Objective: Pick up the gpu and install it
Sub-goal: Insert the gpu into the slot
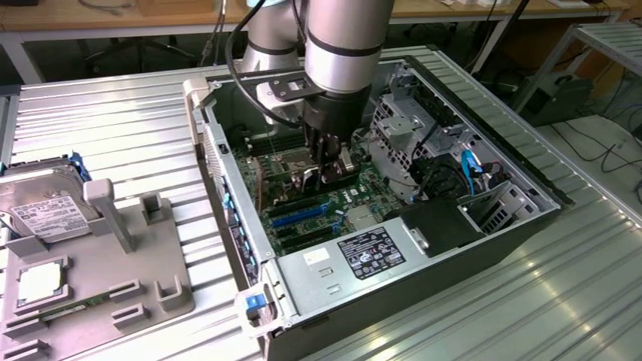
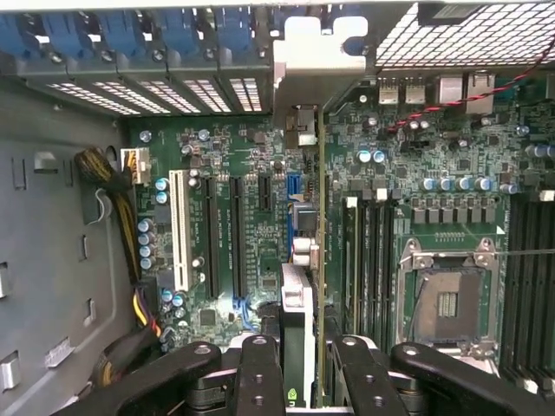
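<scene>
Held the gpu [image 2: 297, 299] edge-on, clamped tight in the gripper [image 1: 323, 173]. Hovered inside the open computer case [image 1: 321, 308], over the middle of the motherboard [image 2: 260, 143], with the silver bracket [image 2: 312, 61] toward the case's rear edge.

There is one robot arm [image 1: 346, 30] with one gripper [image 1: 323, 179], one gpu [image 2: 297, 312] and one open computer case [image 1: 422, 304]. Inside the case are one motherboard [image 2: 260, 147], one CPU socket [image 2: 447, 303], one white expansion slot [image 2: 179, 230] and two long black slots [image 2: 211, 234]. The one counter [image 1: 101, 113] bears one grey holder [image 1: 140, 278] and one hard drive [image 1: 40, 203].
</scene>
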